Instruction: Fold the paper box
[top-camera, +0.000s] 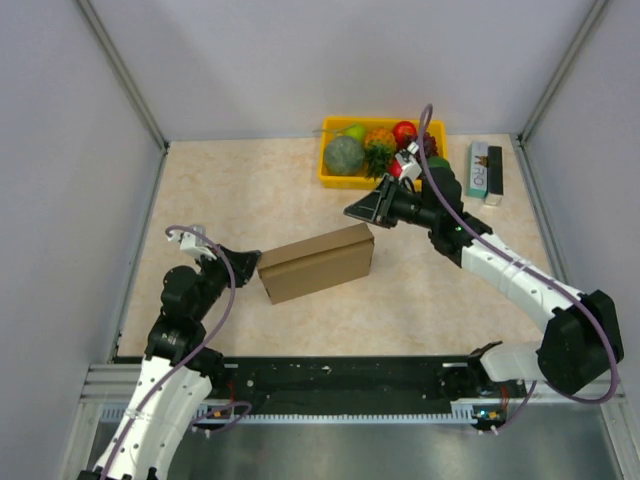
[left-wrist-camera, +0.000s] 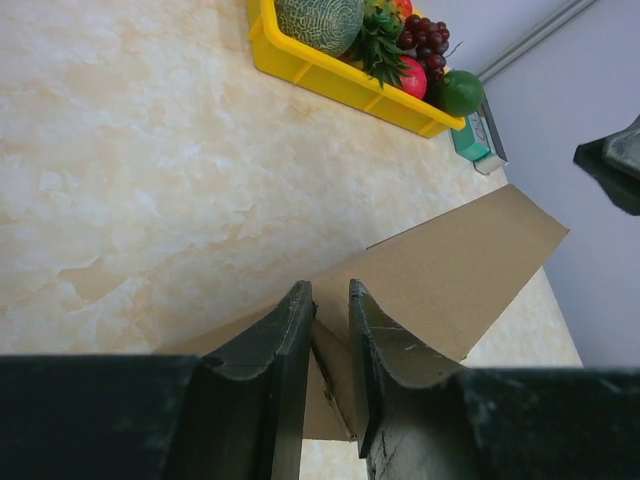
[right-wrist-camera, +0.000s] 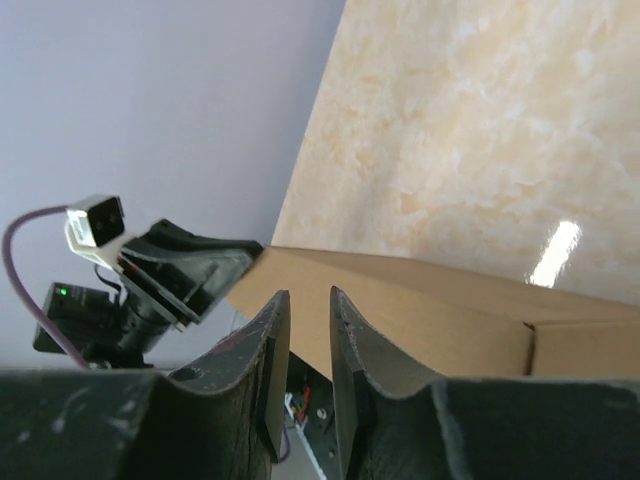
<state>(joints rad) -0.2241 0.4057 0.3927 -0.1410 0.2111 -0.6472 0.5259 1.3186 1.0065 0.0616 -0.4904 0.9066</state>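
Cardboard of the paper box (left-wrist-camera: 450, 270) sits between your left fingers (left-wrist-camera: 288, 350). They are drawn close on it, so you look clamped on the box's left end. Your right fingers (right-wrist-camera: 268, 350) show only a narrow slit with cardboard visible beyond it; they stand free. In the top view they hang just over the box's far right corner, pointing left along it.

The box stands upright mid-desk as a tall, narrow block. Its long axis runs left to right, with the right end angled slightly away from you. It runs from the left fingers toward the right ones, so each arm is nearest one end.

Judgement: the next fold depends on the left holding its end while the right works its corner.

At the back of the desk (top-camera: 230, 190), the yellow tray (top-camera: 345, 180) holds a melon (top-camera: 344, 155), pineapple (top-camera: 378, 148), red apple (top-camera: 404, 131), grapes (left-wrist-camera: 425, 35) and a green fruit (left-wrist-camera: 460, 92). A small printed carton (top-camera: 485, 170) lies right of the tray, apart from it.
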